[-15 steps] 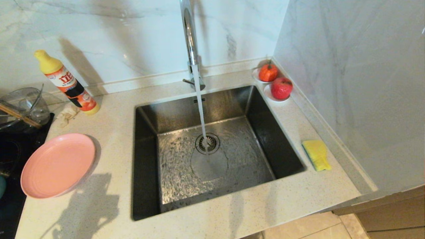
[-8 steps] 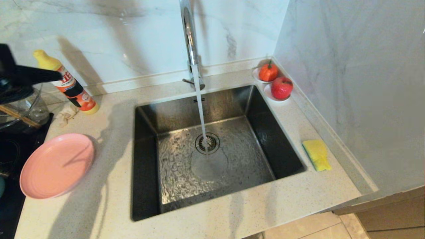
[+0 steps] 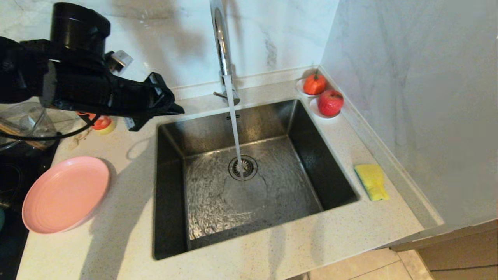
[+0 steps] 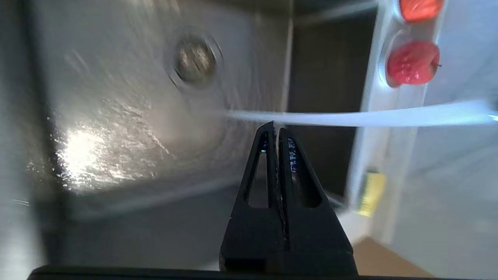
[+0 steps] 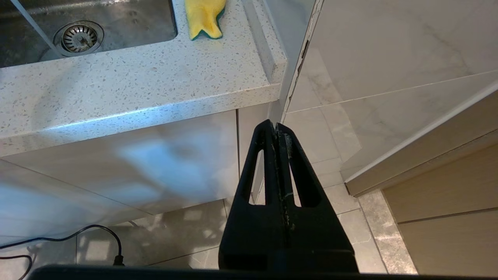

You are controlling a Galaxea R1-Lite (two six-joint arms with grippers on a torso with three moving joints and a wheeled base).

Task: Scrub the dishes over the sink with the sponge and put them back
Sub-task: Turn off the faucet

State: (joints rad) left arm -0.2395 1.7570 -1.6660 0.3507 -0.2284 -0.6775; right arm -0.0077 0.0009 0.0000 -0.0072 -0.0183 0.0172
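Note:
A pink plate (image 3: pixel 64 192) lies on the counter left of the sink (image 3: pixel 311 155); a teal sliver of the bowl (image 3: pixel 1 217) peeks in at the far left edge. Water runs from the chrome faucet (image 3: pixel 221 42) onto the drain (image 3: pixel 243 168). On the counter right of the basin lies the yellow sponge (image 3: pixel 371 181), also visible as the sponge (image 5: pixel 204 17) in the right wrist view. My left gripper (image 3: pixel 177 111) hangs shut and empty above the sink's back left corner, far from the plate; its tip (image 4: pixel 275 126) points across the basin. My right gripper (image 5: pixel 273 125) is shut and empty, low in front of the counter.
My left arm hides most of a detergent bottle (image 3: pixel 102 123). A clear glass bowl (image 3: pixel 23 120) stands on a black cooktop (image 3: pixel 11 171) at far left. Two red fruits (image 3: pixel 330 103) sit on saucers at the back right corner. A marble wall closes the right side.
My left arm has swung in from the left edge, over the counter and up to the sink's back left corner, covering the bottle. Plate, sponge and right gripper have stayed put.

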